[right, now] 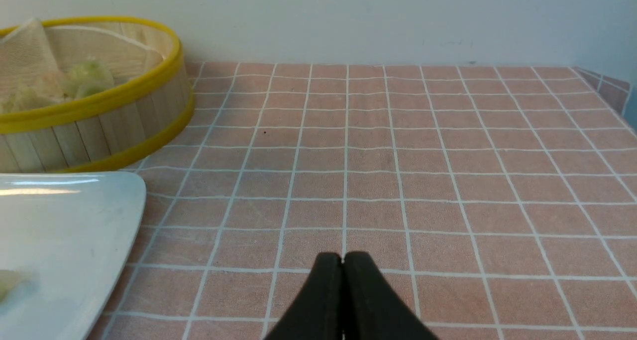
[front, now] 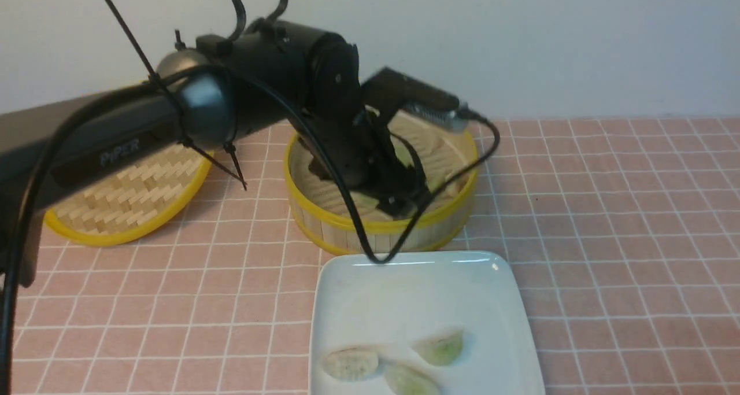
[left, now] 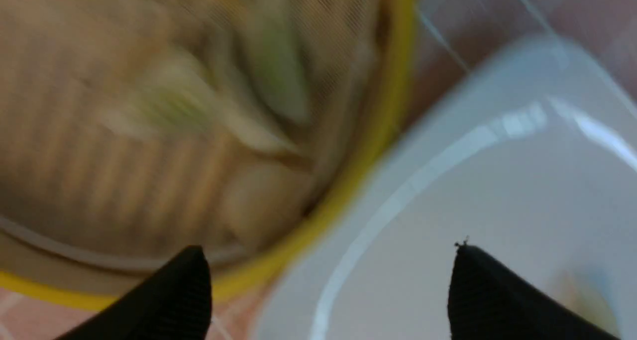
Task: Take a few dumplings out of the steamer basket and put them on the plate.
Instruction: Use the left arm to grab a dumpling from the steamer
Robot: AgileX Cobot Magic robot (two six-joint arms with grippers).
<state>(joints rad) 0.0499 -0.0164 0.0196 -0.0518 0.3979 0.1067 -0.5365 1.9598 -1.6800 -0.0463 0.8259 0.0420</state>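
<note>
With the left end effector (left: 329, 273) spread wide and nothing between its fingers, over the basket (front: 376, 242) at the plate's (front: 370, 302) 12 o'clock, picking seems next: lower steeply inside the rim, straddle one dumpling (left: 174, 101), squeeze lightly. Three dumplings lie toward the plate's 6 o'clock; place beside them. Right end effector (right: 342, 260): closed, empty.

left hand (left: 328, 280): open, angled down | right hand (right: 343, 260): shut
</note>
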